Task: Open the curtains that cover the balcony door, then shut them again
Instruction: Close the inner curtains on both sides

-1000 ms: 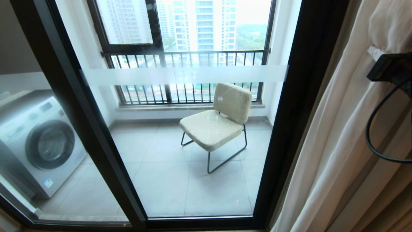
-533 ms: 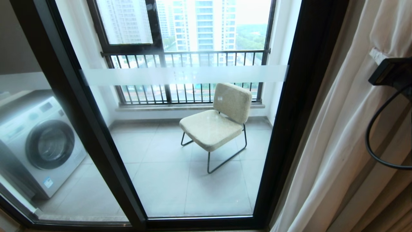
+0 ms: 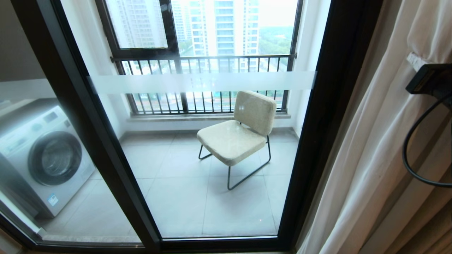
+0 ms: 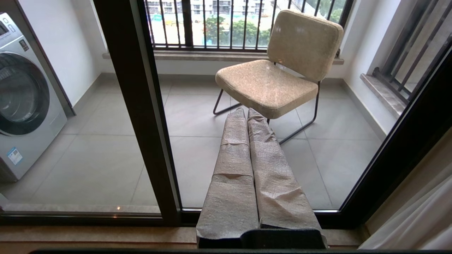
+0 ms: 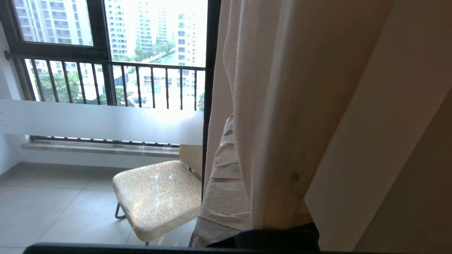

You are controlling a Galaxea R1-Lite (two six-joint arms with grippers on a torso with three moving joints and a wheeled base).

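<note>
The balcony door (image 3: pixel 169 183) is uncovered: clear glass in thick black frames (image 3: pixel 328 123) with a frosted band (image 3: pixel 201 82). The beige curtains (image 3: pixel 370 148) hang bunched at the right, beside the door's right frame. My right gripper (image 3: pixel 412 59) sits high at the right edge, pressed into the fabric, which bulges above it. In the right wrist view a curtain (image 5: pixel 282 106) fold runs along the right gripper (image 5: pixel 235 121) and hides one finger; the other wrapped finger (image 5: pixel 220 176) shows. The left gripper (image 4: pixel 246 111) is shut and empty, held low and pointing at the glass.
Behind the glass stand a beige chair (image 3: pixel 236 134) on the tiled balcony floor and a washing machine (image 3: pixel 42 155) at the left. A barred window (image 3: pixel 204 60) closes the balcony's far side. A black cable (image 3: pixel 406 148) loops off my right wrist.
My right gripper has edged slightly to the right and down, taking the curtain fold with it. The left arm and the view have stayed still.
</note>
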